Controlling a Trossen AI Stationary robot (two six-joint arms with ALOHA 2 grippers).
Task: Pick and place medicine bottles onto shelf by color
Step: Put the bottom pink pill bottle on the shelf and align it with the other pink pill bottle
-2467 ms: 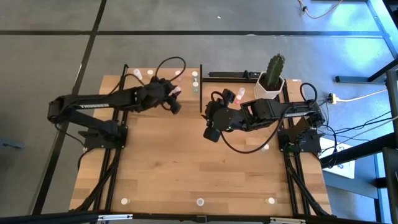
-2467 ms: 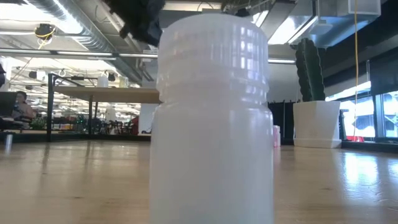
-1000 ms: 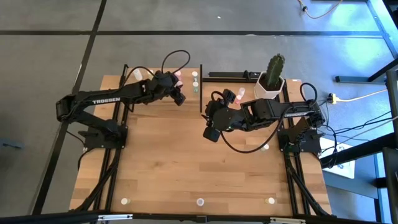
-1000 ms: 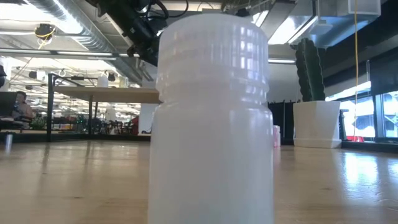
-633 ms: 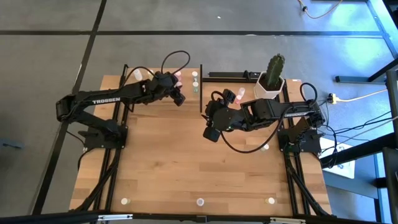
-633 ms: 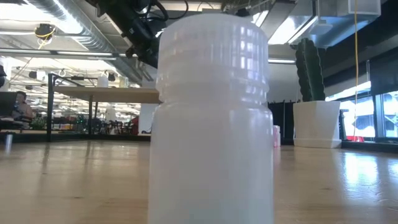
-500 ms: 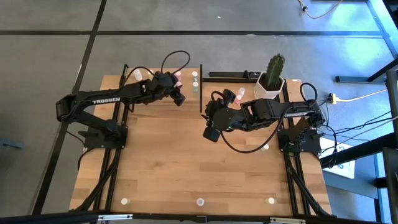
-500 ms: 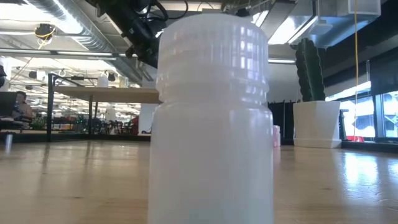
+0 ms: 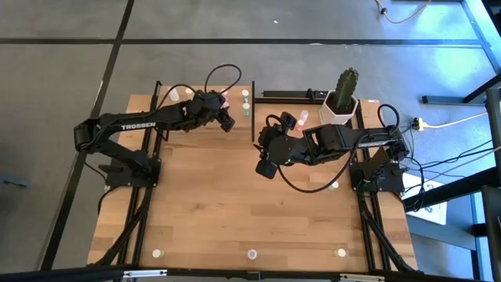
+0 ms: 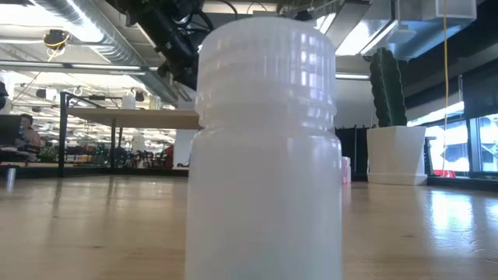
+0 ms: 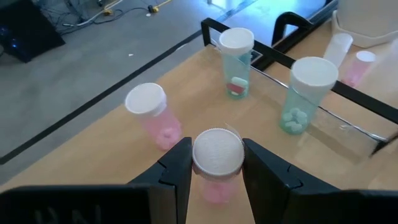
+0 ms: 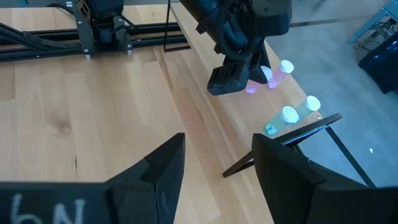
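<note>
Nearest to us in the low view, a white bottle stands on the table, filling the frame. Mid-table, the right gripper waits with its fingers apart and empty. Farther back, the left gripper is clamped on a pink bottle over the shelf. Since a couple of seconds ago it has carried this bottle up to the shelf (we judge placement is close), beside another pink bottle, with two green bottles beyond.
</note>
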